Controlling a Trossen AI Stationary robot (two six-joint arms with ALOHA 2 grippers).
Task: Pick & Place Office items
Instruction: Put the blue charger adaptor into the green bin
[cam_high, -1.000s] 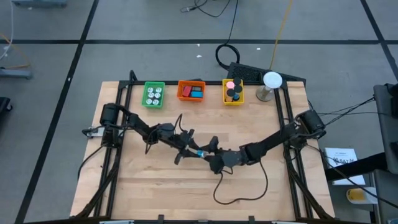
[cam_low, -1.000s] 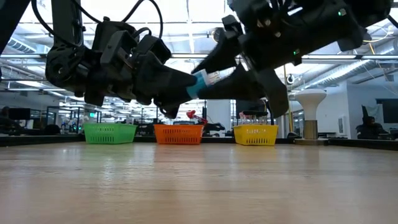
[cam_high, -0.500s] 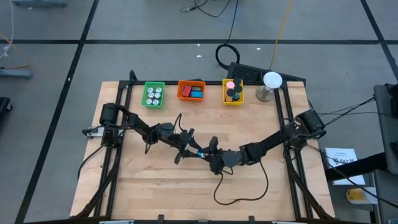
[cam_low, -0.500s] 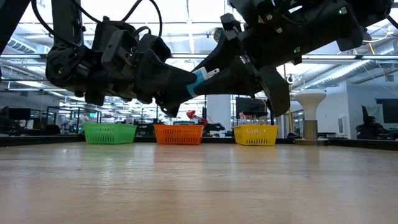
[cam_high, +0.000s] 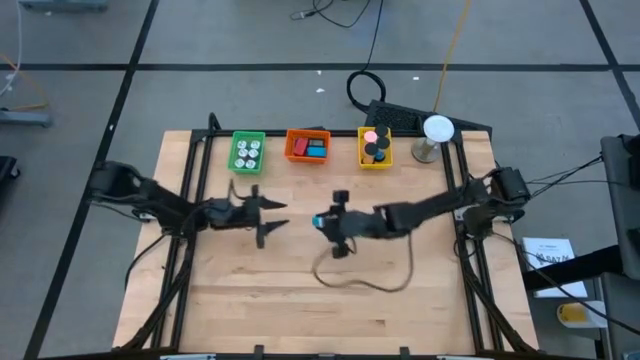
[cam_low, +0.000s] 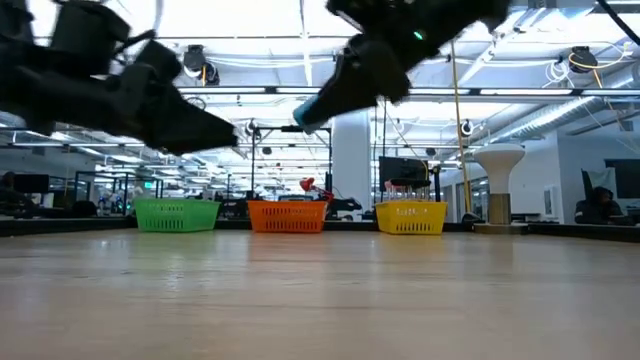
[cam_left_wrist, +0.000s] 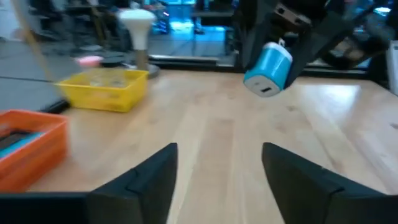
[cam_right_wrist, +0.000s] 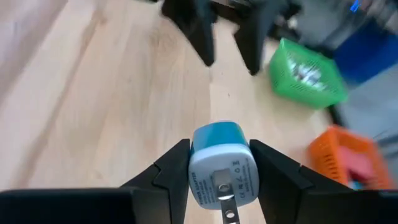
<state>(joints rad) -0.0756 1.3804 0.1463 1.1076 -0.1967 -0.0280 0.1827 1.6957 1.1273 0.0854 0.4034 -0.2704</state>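
Right gripper clamped on a blue charger plug
It hangs above the table middle; the left gripper, fingers apart and empty, is nearer the left edge.

High overhead; low at table level (both show trays); wrists close.

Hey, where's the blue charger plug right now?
The blue charger plug is clamped in the right hand, held above mid-table in the high view, in front of the orange tray.
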